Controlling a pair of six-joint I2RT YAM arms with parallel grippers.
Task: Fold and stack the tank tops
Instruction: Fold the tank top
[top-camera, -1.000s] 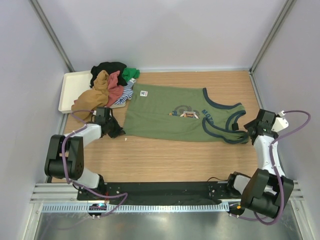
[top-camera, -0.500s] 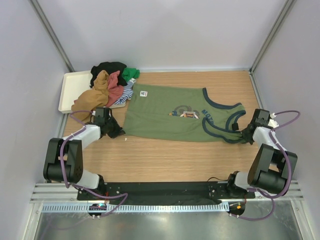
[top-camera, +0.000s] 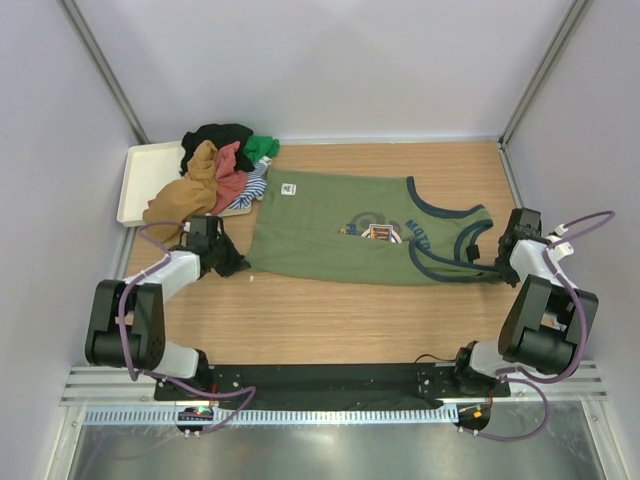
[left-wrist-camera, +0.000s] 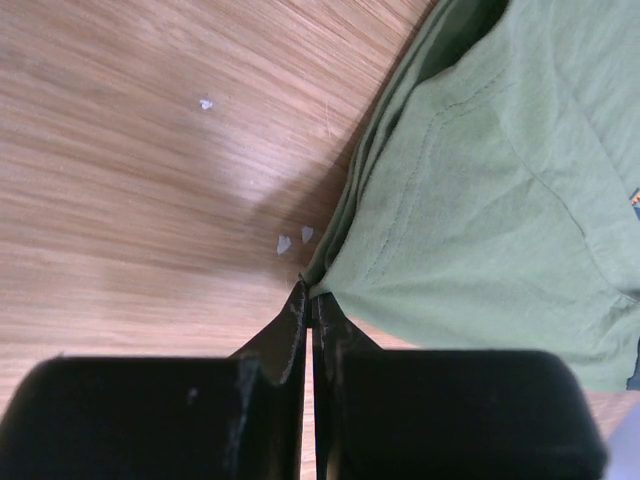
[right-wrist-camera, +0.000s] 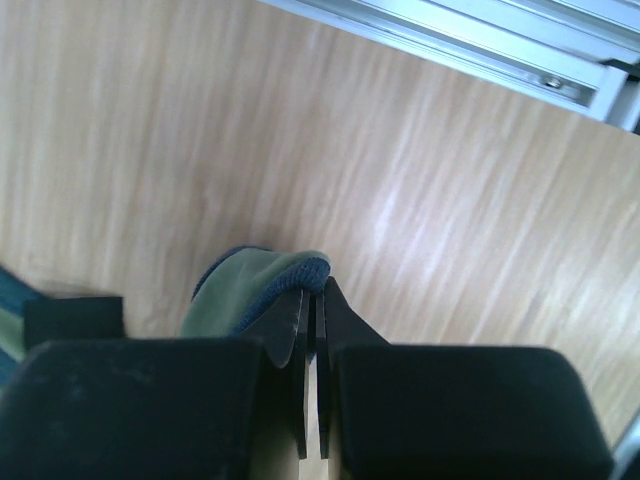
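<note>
An olive green tank top (top-camera: 330, 225) with navy trim and a chest print lies spread flat across the middle of the table, hem to the left and straps to the right. My left gripper (top-camera: 231, 264) is shut on the hem's near corner; the left wrist view shows the olive cloth (left-wrist-camera: 480, 190) pinched at the tips of the left gripper (left-wrist-camera: 310, 292). My right gripper (top-camera: 496, 268) is shut on the near shoulder strap. In the right wrist view the navy-edged strap (right-wrist-camera: 255, 285) bunches over the tips of the right gripper (right-wrist-camera: 314, 290).
A heap of other tank tops (top-camera: 222, 165), mustard, red, black, striped and bright green, lies half on a cream tray (top-camera: 140, 175) at the back left. Grey walls close in the table on both sides, and a metal rail (right-wrist-camera: 480, 45) runs along its right edge.
My right gripper has shut on the strap and drawn it slightly to the right, so the strap loops lie flatter. The left gripper has kept its hold on the hem.
</note>
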